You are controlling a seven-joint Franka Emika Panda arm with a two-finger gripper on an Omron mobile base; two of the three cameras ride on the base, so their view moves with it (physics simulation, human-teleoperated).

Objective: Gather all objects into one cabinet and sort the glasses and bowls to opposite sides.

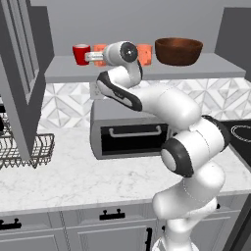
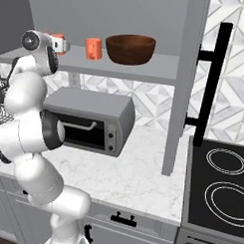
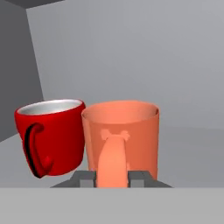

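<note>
On the grey cabinet shelf stand a red cup, an orange cup, a second orange cup and a wide dark brown bowl at the right. My gripper reaches in from the front and is shut on the handle of the left orange cup. That cup stands upright right beside the red cup, nearly touching it. One fingertip shows on each side of the handle. From the right base view, the held cup, the other orange cup and the bowl line up.
A grey toaster oven sits on the marble counter below the shelf, under my arm. A wire dish rack stands at the left. The open cabinet doors hang at the left and at the right, the latter with a black bar handle. A stove lies at the right.
</note>
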